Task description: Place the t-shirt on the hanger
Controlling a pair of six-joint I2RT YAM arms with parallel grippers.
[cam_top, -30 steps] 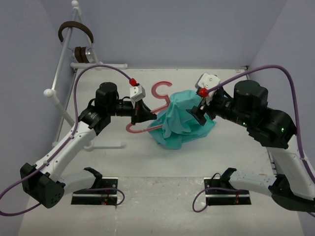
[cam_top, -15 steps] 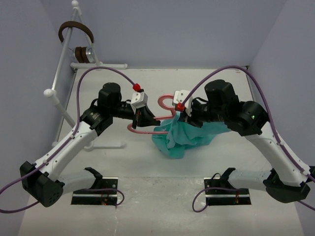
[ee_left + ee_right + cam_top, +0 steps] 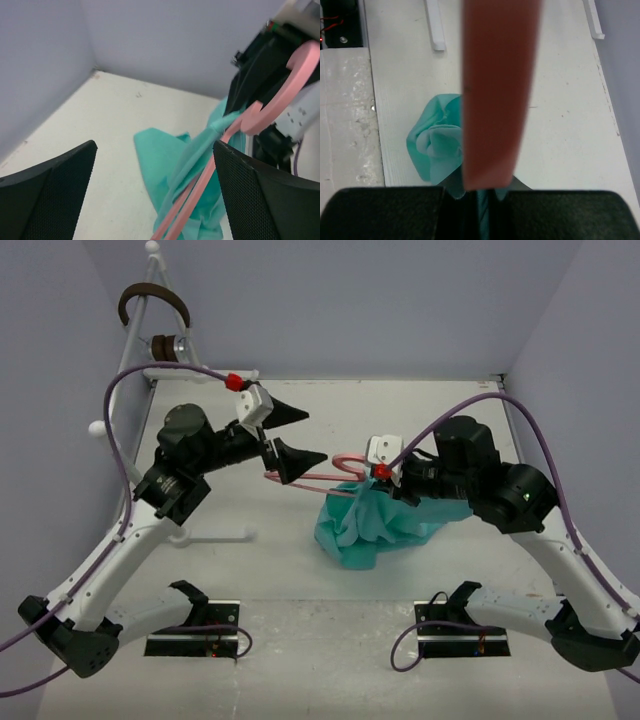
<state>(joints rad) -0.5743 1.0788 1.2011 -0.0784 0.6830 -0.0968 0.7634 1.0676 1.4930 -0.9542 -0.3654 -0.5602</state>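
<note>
The right gripper (image 3: 378, 480) is clamping the teal t-shirt near the pink hanger's hook, the left gripper (image 3: 312, 437) is standing wide open and empty beside the hanger's bare end, and the teal t-shirt (image 3: 375, 525) is hanging bunched below the hook onto the table (image 3: 270, 565), so dressing appears only partly done, with one shoulder left to cover.

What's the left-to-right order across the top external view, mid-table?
white rack → left gripper → t-shirt. Left out: the hanger, which spans from the left gripper to the t-shirt, and the right gripper, which overlaps the t-shirt.
</note>
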